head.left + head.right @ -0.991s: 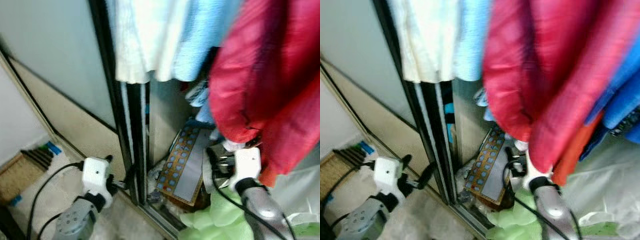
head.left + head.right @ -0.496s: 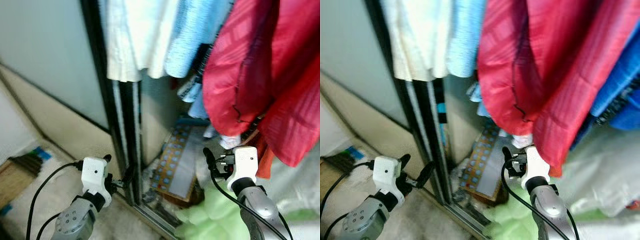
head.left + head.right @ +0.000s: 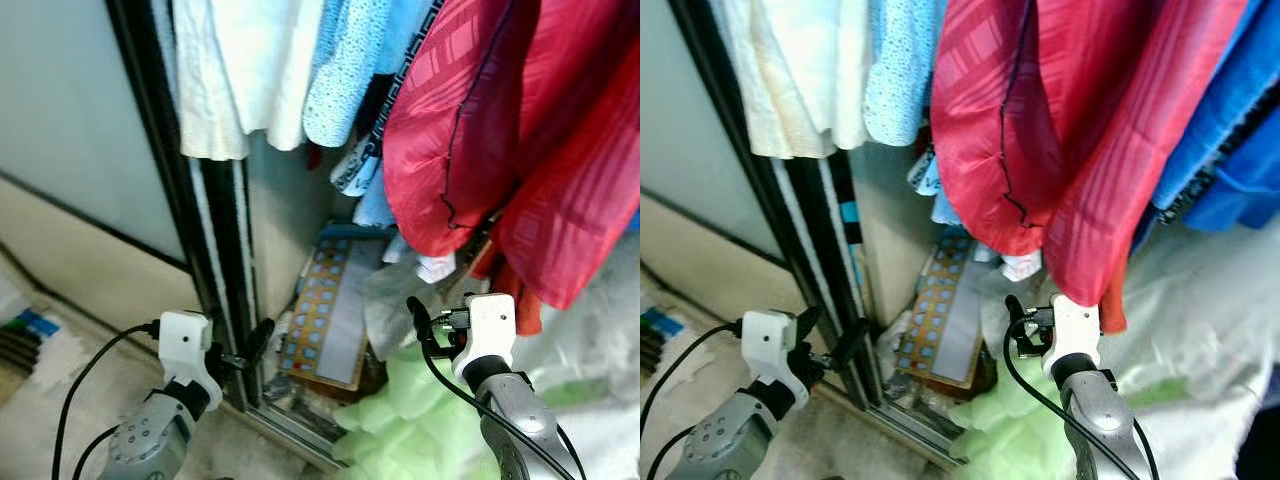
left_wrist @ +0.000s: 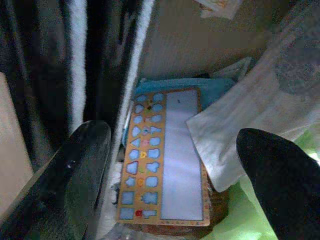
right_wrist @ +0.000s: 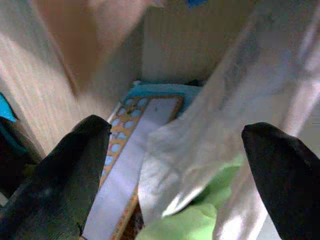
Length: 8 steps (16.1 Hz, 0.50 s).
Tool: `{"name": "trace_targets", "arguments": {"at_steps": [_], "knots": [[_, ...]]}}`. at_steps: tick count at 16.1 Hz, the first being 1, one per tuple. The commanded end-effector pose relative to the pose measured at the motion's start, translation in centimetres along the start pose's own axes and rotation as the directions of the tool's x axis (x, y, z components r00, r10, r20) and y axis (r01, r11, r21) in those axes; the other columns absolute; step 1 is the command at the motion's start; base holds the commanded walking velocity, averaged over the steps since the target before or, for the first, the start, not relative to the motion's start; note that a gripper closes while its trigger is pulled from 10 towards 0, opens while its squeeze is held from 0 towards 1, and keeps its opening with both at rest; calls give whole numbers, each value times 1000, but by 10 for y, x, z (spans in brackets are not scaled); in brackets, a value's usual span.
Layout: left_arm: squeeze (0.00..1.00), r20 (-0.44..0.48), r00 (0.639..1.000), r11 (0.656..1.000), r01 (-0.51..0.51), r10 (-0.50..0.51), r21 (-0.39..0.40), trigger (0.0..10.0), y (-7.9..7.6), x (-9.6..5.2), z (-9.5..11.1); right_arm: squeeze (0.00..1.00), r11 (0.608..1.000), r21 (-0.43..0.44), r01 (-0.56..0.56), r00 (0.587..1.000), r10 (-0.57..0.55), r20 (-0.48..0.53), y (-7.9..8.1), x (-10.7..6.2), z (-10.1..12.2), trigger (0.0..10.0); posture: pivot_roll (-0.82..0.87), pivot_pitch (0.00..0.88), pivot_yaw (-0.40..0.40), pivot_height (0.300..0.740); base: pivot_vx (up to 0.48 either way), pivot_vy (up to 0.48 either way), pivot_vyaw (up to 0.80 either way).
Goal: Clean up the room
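Left eye: 2 grippers (image 3: 243, 345) (image 3: 428, 322), 1 puzzle board (image 3: 326, 315)

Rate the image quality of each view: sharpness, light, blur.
Head views: bright, fairly sharp, slightly washed out on the white garments. Left wrist view: dim, shaded, yet the puzzle board reads clearly. Right wrist view: soft and smeared, pale cloth blurred; open right pincer frames it.

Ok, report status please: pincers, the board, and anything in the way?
Left pincer open, empty, by door frame. Right pincer open, empty. Board leans in closet. Red garment hangs over it.
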State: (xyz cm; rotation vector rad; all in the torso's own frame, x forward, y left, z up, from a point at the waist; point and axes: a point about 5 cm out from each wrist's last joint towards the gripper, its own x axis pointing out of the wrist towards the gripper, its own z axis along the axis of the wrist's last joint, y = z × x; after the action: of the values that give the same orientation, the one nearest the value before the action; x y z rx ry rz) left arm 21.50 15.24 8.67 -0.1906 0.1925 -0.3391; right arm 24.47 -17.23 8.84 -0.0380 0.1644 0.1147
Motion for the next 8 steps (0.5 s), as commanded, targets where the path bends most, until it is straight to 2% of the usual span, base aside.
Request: {"name": "trace_targets", "arguments": {"at_steps": [1,4,5,8], "knots": [[0,-3,1000,1000,17,-17,-11,10000,-1,1,1,0,1000,7,19,1000,-19,-2,-3,0,2,10000,-47,74,-64,740,0,0,-800],[0,-2,1000,1000,12,-12,14,10000,-1,1,1,0,1000,5,18,1000,-18,3,-3,0,2,10000,-49,76,-64,740,0,0,-723],[0,3,1000,1000,8,-8,22,10000,-2,1,1,0,999,-44,-9,1000,10,12,0,0,3,10000,-50,79,-65,740,0,0,0],[0,0,1000,1000,10,-10,26,10000,-4,0,0,0,998,-60,-17,1000,18,15,1,-1,4,10000,-50,79,-67,740,0,0,756]]}}
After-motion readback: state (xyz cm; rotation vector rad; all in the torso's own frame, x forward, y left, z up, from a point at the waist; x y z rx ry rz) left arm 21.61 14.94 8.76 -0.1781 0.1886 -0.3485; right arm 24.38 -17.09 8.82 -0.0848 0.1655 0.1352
